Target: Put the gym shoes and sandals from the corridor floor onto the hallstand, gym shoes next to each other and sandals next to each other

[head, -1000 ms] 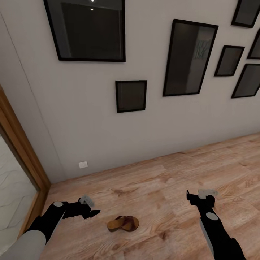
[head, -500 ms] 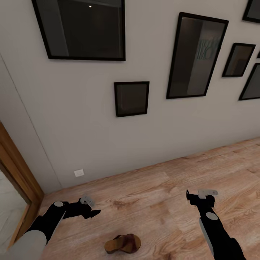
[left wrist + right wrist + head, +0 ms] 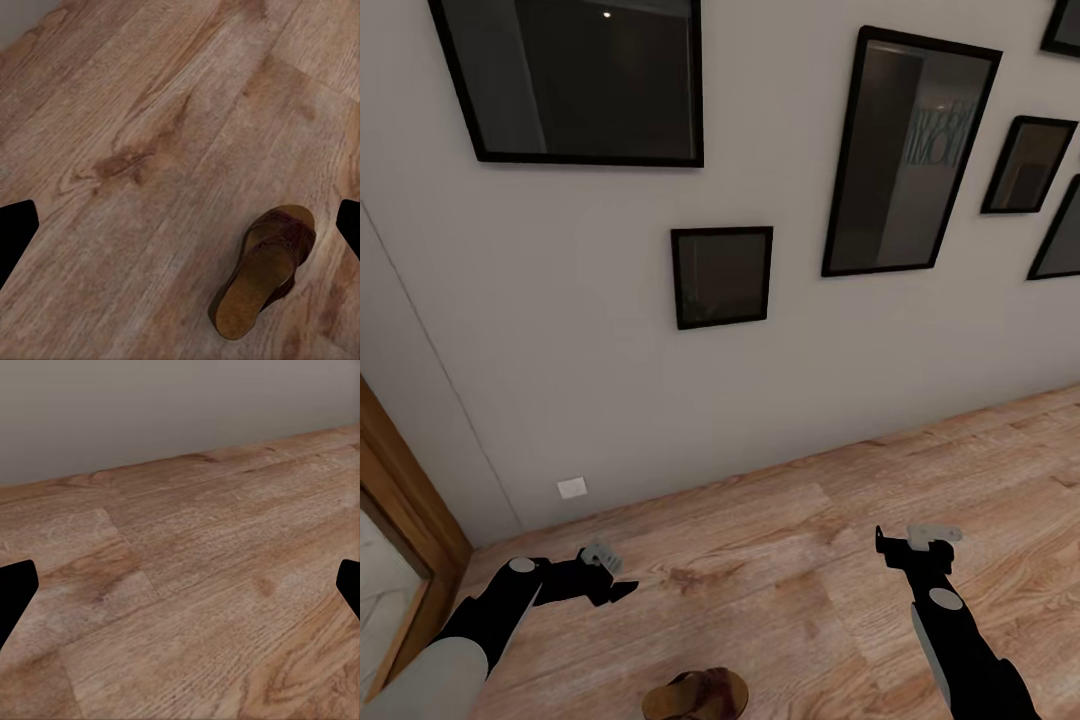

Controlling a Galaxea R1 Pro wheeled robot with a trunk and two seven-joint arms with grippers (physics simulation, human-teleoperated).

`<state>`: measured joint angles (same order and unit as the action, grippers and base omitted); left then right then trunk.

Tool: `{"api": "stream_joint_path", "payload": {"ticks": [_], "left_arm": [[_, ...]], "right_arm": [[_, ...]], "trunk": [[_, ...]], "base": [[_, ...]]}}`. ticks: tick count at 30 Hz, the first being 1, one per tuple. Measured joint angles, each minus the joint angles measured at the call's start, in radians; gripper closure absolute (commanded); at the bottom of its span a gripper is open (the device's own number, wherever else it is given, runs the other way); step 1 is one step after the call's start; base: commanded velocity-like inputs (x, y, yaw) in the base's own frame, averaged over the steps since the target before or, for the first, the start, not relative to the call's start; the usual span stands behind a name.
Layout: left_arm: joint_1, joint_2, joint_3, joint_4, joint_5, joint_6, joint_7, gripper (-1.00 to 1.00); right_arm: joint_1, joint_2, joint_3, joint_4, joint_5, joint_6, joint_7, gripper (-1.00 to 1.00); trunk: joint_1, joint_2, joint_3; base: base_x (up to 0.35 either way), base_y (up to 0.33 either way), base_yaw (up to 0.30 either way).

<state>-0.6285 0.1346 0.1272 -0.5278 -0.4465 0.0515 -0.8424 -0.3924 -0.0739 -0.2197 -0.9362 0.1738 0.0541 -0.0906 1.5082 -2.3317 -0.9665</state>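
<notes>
Sandal (image 3: pixel 696 696) of brown leather lies alone on the corridor floor (image 3: pixel 810 560), at the lower edge of the head view and partly cut off by it, between the two arms and nearer the left one. In the left wrist view the same sandal (image 3: pixel 264 268) shows whole: a wide dark strap over the front, a tan cork-like footbed with its heel end toward the camera, flat on the wood-grain planks (image 3: pixel 150 150) and apart from everything else. The left gripper (image 3: pixel 612 585) hangs above the floor, just beyond the sandal and to its left, touching nothing; its dark fingertips (image 3: pixel 15 229) sit at opposite edges of the wrist picture, so the jaws stand wide apart. The right gripper (image 3: pixel 915 540) hovers over bare planks well to the right of the sandal, and its fingertips (image 3: pixel 15 592) likewise show at both edges of its wrist view, jaws apart and empty, facing the line where the floor (image 3: pixel 195 607) meets the grey wall (image 3: pixel 172 412). On that wall (image 3: pixel 560 300) hang several black-framed dark pictures (image 3: pixel 721 276); the tall one (image 3: pixel 908 155) carries a faint pale marking too blurred to read. A white socket plate (image 3: pixel 571 488) sits low on the wall, and a wooden door frame (image 3: pixel 405 500) rises at the left.
</notes>
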Motion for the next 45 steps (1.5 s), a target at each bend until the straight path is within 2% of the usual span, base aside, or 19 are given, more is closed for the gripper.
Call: {"api": "stream_joint_path", "payload": {"ticks": [15,20,21,23,26,34,45], "left_arm": [[0.002,0.004,0.0,0.002,-0.013,-0.001,0.0,-1.0],[0.004,0.005,-0.001,0.011,-0.039,-0.001,0.002,-1.0],[0.01,0.005,0.0,0.016,-0.067,-0.002,0.004,-1.0],[0.022,0.004,0.001,0.013,-0.085,-0.002,0.005,-1.0],[0.033,0.003,0.001,0.008,-0.096,-0.002,0.006,-1.0],[0.044,0.0,0.002,0.01,-0.105,-0.005,0.006,-1.0],[0.046,-0.005,0.004,0.006,-0.107,-0.002,0.006,-1.0]], "right_arm": [[0.0,0.0,0.0,0.004,0.0,0.0,0.0,-1.0],[0.0,0.0,-0.001,0.005,0.001,0.0,0.0,-1.0],[0.0,0.0,0.0,0.006,0.001,0.001,0.0,-1.0],[0.0,0.0,0.0,0.007,0.001,0.001,0.0,-1.0],[0.001,0.0,0.0,0.007,0.001,-0.001,0.0,-1.0],[0.001,0.01,0.0,0.013,0.001,0.0,0.0,-1.0],[0.002,0.021,0.0,0.013,0.001,0.003,0.0,-1.0]], "trunk": [[0.0,0.0,-0.011],[0.0,0.0,-0.012],[0.0,0.0,-0.012],[0.0,0.0,-0.012],[0.0,0.0,-0.012],[0.0,0.0,-0.012],[0.0,0.0,-0.012]], "base": [[0.001,0.0,0.0],[0.0,0.0,0.0],[0.0,0.0,0.0],[0.0,0.0,0.0],[0.0,0.0,0.0],[0.026,0.0,0.0],[0.198,0.0,-0.092]]}}
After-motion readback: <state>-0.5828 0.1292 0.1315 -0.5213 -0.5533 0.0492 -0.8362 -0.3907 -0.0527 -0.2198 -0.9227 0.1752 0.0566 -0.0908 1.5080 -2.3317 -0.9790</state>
